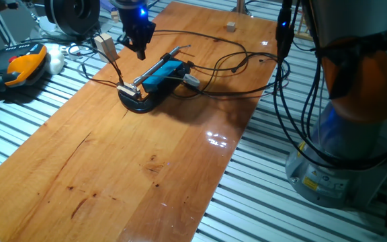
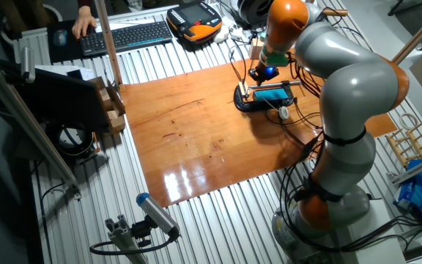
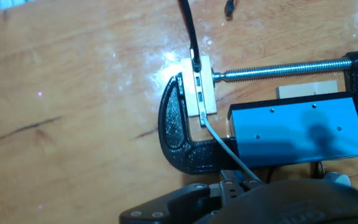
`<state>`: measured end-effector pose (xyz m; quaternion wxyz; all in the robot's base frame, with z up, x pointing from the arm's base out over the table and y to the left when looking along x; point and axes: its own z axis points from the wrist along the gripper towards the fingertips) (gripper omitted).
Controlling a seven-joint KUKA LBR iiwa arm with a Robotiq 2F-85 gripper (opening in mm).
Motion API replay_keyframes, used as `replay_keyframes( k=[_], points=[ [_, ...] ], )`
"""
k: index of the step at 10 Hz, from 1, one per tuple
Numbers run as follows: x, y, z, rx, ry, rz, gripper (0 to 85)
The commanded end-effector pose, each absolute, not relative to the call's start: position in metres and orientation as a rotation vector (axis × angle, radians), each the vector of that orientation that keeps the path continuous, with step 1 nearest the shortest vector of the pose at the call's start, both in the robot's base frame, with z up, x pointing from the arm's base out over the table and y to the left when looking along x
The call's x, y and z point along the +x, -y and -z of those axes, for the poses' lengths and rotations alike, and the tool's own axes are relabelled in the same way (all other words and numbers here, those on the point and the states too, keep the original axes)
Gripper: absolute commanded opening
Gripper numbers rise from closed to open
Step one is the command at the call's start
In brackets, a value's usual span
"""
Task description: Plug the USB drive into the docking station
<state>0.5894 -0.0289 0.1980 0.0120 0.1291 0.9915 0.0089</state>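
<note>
dock: the flat bright-blue rectangular docking station (image 3: 297,129) sat far along the orange-brown wooden tabletop (image 1: 146,168), pinned in a black cast C-clamp (image 3: 178,134) with a long silver screw (image 3: 278,68).
hub end: you had a small cream port block (image 3: 201,87) squeezed between clamp jaw and screw tip, just left of the blue box; 1 black cable (image 3: 188,31) and 1 thin grey wire (image 3: 225,149) ran into it.
pincer: the black two-finger gripper (image 1: 138,48) hovered above the clamp end of the dock, blue light on the wrist. It was clenched; I couldn't tell whether it was carrying anything.
USB drive: I couldn't pick it out in any view. Hand view showed only dark gripper bulk along the bottom edge.
risk 1: if the drive sat skewed in the fingers, you'd have jammed it on the port lip; the clamp wouldn't give, so force would go into plug or port.
risk 2: the loose black cables (image 1: 234,64) looped near the dock could have snagged the fingers on descent.
risk 3: the grey wire crossed right by the slots, so you could have pinched it.
hidden: which port was free, port orientation and the clamp's right end, which was cut off in hand view.
off-task: the orange-and-black handheld pendant (image 1: 19,66) lay off the board, well apart.
</note>
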Motion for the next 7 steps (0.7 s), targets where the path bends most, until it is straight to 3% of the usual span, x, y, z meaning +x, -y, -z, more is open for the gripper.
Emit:
replay_keyframes(
  k=[1, 7],
  points=[
    [0.5902, 0.0278, -0.1965, 0.416, -3.088, -0.03, 0.0],
    [0.5902, 0.0278, -0.1965, 0.385, -3.106, -0.039, 0.0]
  ],
)
